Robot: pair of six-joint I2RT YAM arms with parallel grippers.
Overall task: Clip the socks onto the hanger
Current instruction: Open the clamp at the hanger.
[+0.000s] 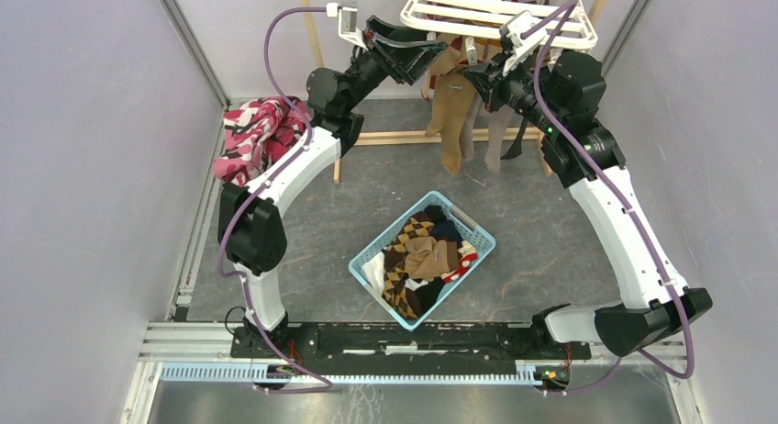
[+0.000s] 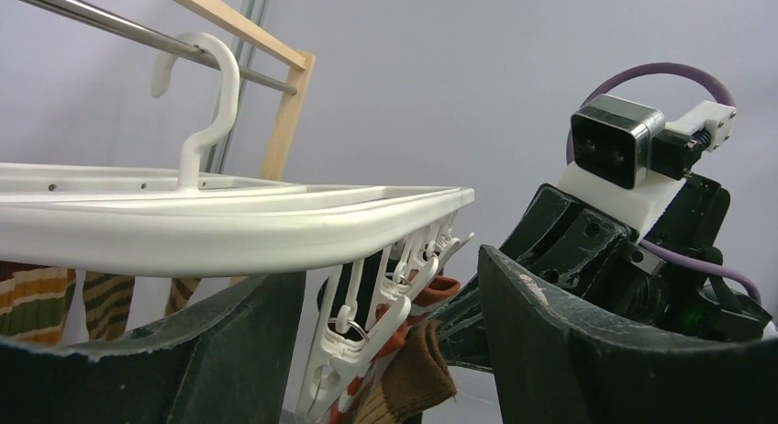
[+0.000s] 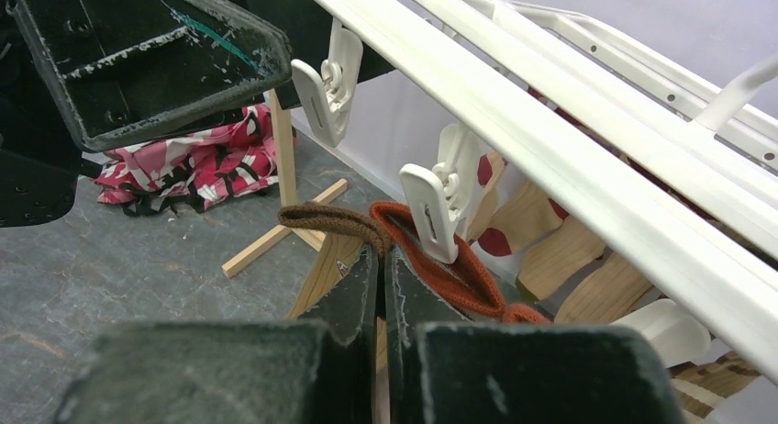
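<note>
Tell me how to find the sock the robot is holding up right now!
Look for the white hanger at the far end of the table. Just under its edge, the right gripper pinches a sock by its cuff. It is the one with the rusty-orange and brown rim, while the tan socks beside it dangle from clips.
</note>
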